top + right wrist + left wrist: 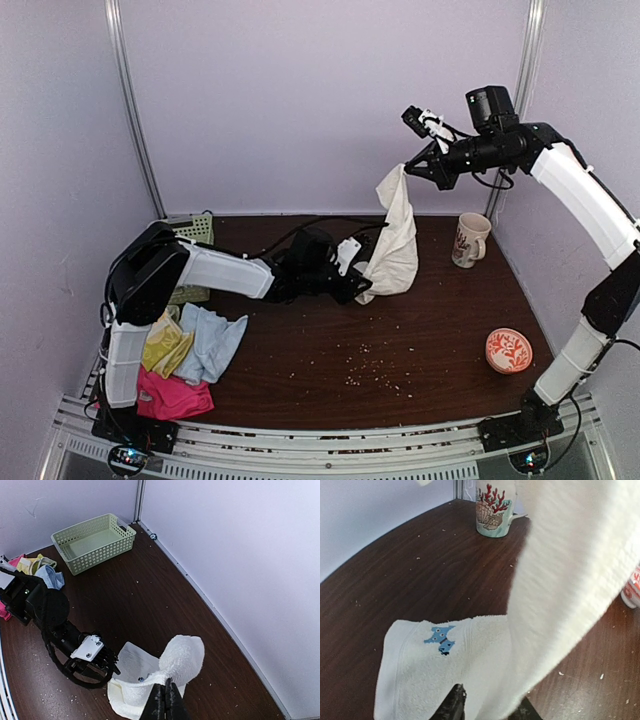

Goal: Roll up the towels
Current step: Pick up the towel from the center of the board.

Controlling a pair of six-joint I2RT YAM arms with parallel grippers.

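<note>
- The cream-white towel [395,240] hung from the right gripper [412,166], jaws pinched tight on one corner, and its lower end slumped on the table [400,340]
- The left gripper [355,288] sat low at that hem, cloth between its fingers [455,702]; I couldn't tell whether it had bitten
- The towel looked light, limp and fluffy, unlikely to slip, and best taken by a corner or hem

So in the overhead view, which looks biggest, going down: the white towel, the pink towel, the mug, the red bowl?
1. white towel, lifted up and hanging, clearly the largest.
2. pink towel, though part of it is covered.
3. mug and red bowl: these look about alike, so I would not rank them.
</note>
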